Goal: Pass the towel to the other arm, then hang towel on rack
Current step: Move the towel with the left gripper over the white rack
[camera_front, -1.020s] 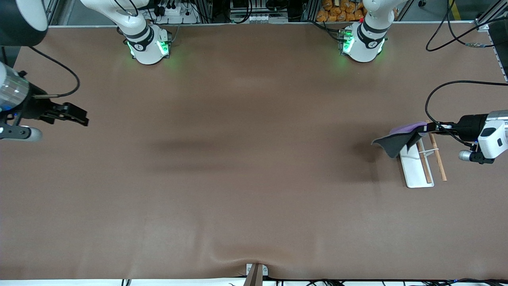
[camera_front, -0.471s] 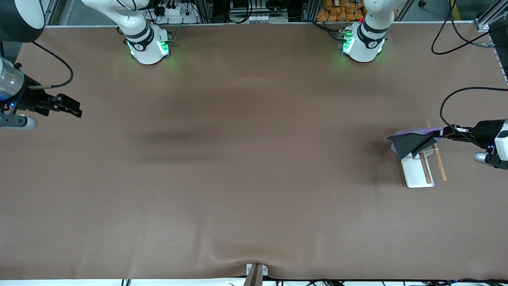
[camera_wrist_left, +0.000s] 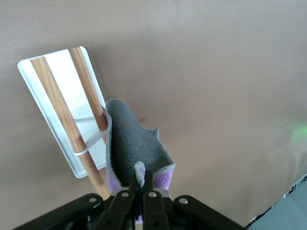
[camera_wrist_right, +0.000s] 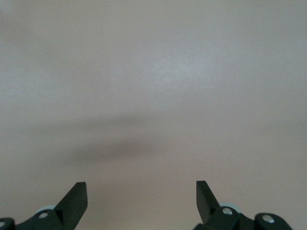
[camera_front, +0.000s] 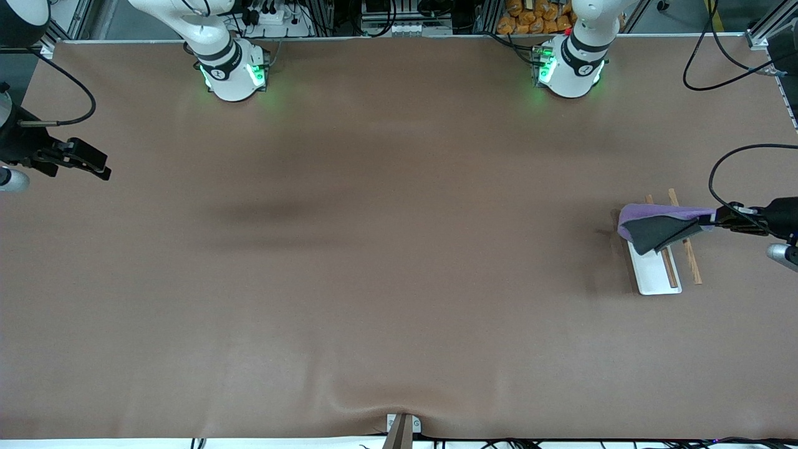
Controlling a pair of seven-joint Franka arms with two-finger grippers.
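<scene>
Front view: one towel (camera_front: 654,226) pinched in left gripper (camera_front: 711,218) over one two-rod rack (camera_front: 656,274); right gripper (camera_front: 100,167) fingers spread, empty.

A robotics lab: two arm bases (camera_front: 234,68) bolted by a cable-strewn brown table (camera_front: 386,280).

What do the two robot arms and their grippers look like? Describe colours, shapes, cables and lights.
Both arms have glossy white rounded shells with black joint bands. Their bases glow green. The left gripper and right gripper are black, each with two flat, angular fingers. A thin black cable loops to each wrist, and a silver cylinder sits beside each gripper.
</scene>
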